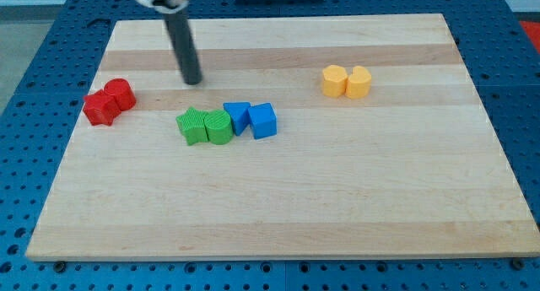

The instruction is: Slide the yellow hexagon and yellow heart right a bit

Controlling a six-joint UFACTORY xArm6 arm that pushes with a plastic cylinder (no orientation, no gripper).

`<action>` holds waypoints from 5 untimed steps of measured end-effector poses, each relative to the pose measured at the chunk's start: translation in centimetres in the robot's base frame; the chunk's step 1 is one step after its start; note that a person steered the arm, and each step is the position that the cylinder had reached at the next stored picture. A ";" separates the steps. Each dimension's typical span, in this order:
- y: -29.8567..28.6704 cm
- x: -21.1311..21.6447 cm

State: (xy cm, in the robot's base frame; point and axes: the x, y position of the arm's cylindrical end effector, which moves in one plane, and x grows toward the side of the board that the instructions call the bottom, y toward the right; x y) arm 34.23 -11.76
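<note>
So here's the setup: a light wooden tabletop [278,215] sitting on a blue perforated base [34,46], with blocks grouped in three little clusters.

The two yellow ones are toward the view's upper right, side by side and touching. The yellow hexagon [335,81] is the one on the view's left of the pair, and the yellow heart [359,83] sits right against it on the view's right.

My tip [193,80] is nowhere near them. It's down on the board in the upper left part, well apart from the yellow pair, above and a bit to the view's left of the green blocks, and off to the view's right of the red ones. It touches no block. There are no jaws on this rig, just the straight dark rod, so nothing is being held.

The rest:
- red star-ish block [100,109] and red cylinder [120,94], touching, near the view's left edge
- green star [192,126], green cylinder [218,126], blue triangle [238,117] and blue cube [263,121], all lined up in a row around the middle
</note>
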 end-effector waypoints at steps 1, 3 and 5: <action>6.6 0.0; 16.9 1.8; 20.6 8.7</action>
